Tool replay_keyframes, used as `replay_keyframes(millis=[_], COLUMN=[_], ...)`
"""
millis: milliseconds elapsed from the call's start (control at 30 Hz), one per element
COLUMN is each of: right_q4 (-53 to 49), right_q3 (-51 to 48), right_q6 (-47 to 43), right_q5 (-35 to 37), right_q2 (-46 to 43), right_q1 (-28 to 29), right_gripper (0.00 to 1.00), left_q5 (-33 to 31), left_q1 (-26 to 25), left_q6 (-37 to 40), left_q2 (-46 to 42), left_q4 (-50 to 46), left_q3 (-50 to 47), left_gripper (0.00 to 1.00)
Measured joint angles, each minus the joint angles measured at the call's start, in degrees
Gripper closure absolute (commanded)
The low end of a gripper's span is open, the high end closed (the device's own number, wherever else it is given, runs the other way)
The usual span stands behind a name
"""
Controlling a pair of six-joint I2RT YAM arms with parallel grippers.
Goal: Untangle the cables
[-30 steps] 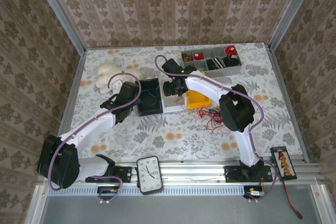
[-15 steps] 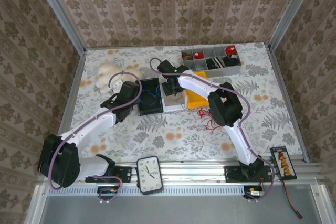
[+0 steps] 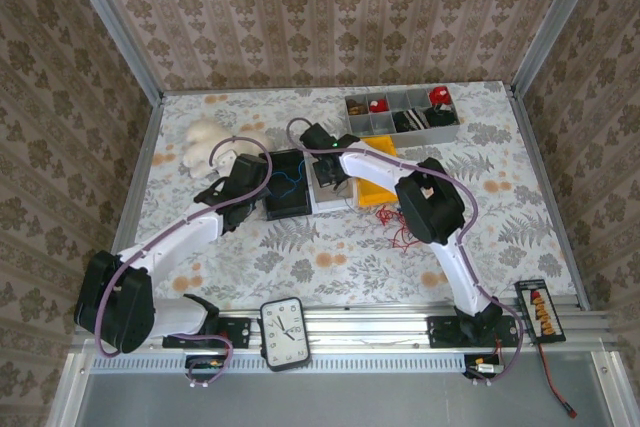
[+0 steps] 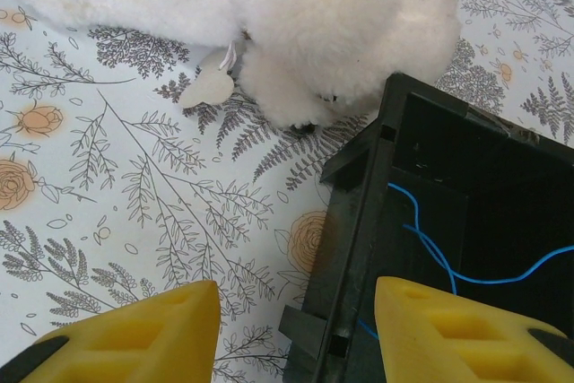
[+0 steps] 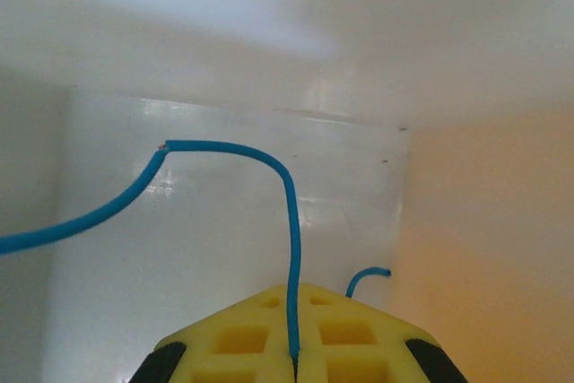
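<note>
We logged the right gripper (image 5: 294,358), bottom centre of its wrist view, clamped shut on the blue cable (image 5: 289,221), which arched up and left inside a white bin (image 5: 224,132). The left gripper (image 4: 296,320) stood open, straddling the left wall of the black bin (image 4: 354,213). A blue wire (image 4: 421,239) lay inside, lower right of frame. Red cables (image 3: 398,232) lay right of centre in the top view.

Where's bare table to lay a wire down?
Bare cloth lies between the left arm and right arm, from the black box to the clock; another patch runs from that right arm to the table's edge. Crowded: the row of boxes, red wires, plush toy and grey tray.
</note>
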Motion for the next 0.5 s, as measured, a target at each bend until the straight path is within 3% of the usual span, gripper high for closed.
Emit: replay_keyframes(millis=[267, 500], right_q4=[5.99, 10.88], right_q3=[-6.08, -6.62], right_q6=[2.4, 2.14], right_q5=[-0.9, -8.41], right_q2=[-10.91, -14.4], right_q1=[0.11, 2.43], right_gripper=[1.0, 1.0], left_q5=[0.02, -0.13], left_q1=[0.02, 0.57], left_q6=[0.0, -0.04], left_q2=[-0.98, -4.74], left_q4=[0.33, 0.35], left_q3=[0.0, -1.14], left_gripper=[0.51, 0.51])
